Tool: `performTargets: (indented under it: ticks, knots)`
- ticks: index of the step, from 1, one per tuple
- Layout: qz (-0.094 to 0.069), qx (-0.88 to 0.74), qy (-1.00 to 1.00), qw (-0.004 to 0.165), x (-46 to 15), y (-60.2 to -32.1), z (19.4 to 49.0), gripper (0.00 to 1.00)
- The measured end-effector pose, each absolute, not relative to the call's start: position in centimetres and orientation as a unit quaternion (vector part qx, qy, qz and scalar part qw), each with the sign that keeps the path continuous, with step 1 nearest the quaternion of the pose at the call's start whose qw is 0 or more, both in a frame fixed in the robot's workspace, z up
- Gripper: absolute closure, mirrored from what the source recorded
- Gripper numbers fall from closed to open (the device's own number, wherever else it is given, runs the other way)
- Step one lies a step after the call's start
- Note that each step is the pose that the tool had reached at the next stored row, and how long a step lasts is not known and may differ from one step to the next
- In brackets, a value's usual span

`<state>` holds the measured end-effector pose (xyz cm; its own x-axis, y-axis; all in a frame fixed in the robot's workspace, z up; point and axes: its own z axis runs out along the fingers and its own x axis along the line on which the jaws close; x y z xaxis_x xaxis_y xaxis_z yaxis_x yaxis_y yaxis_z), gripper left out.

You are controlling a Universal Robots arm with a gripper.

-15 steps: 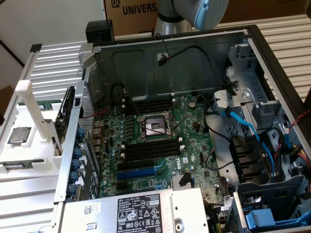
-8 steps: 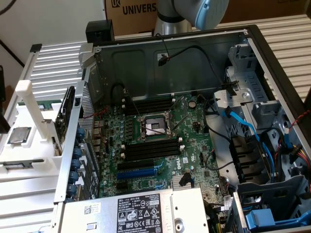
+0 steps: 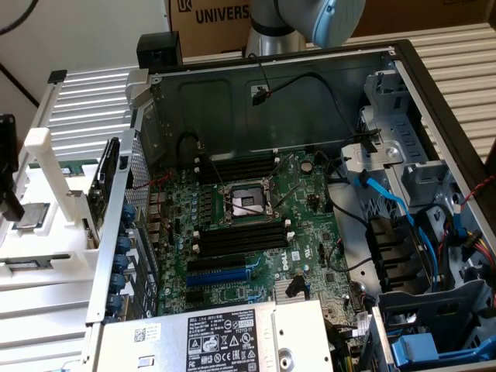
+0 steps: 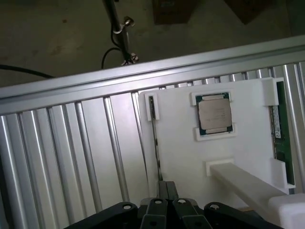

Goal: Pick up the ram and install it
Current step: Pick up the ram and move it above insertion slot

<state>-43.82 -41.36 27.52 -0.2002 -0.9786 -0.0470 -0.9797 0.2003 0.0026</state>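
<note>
We see the ribbed metal table as the widest thing, and on it, in the exterior view, lies the open computer case with the robot arm above its far wall. Inside the case is the green motherboard with its long black memory slots; these slots hold no stick.

In the wrist view a white tray rests on the table. The ram, a narrow green stick with a pale label, lies along one edge of this tray between white clips, well apart from the case. Near it, but not touching, a square processor chip sits in its own white frame.

The pincer hangs over the tray with its black fingers pressed together. It holds nothing and does not touch the ram.
</note>
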Motion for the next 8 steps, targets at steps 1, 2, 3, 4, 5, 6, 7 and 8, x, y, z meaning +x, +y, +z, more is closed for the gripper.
performTargets:
  ticks: [1, 2, 3, 4, 5, 6, 7, 8]
  knots:
    - [0.016, -0.632, 0.774, 0.017, -43.8, -41.4, 27.4, 0.9]
    - [0.016, -0.632, 0.774, 0.017, -43.8, -41.4, 27.2, 0.9]
    - [0.016, -0.632, 0.774, 0.017, -43.8, -41.4, 27.0, 0.9]
    - [0.016, -0.632, 0.774, 0.017, -43.8, -41.4, 26.8, 0.9]
    - [0.016, -0.632, 0.774, 0.017, -43.8, -41.4, 26.6, 0.89]
    - [0.016, -0.632, 0.774, 0.017, -43.8, -41.4, 26.4, 0.84]
    - [0.016, -0.632, 0.774, 0.017, -43.8, -41.4, 26.3, 0.84]
    - [0.016, -0.632, 0.774, 0.017, -43.8, -41.4, 26.1, 0.76]
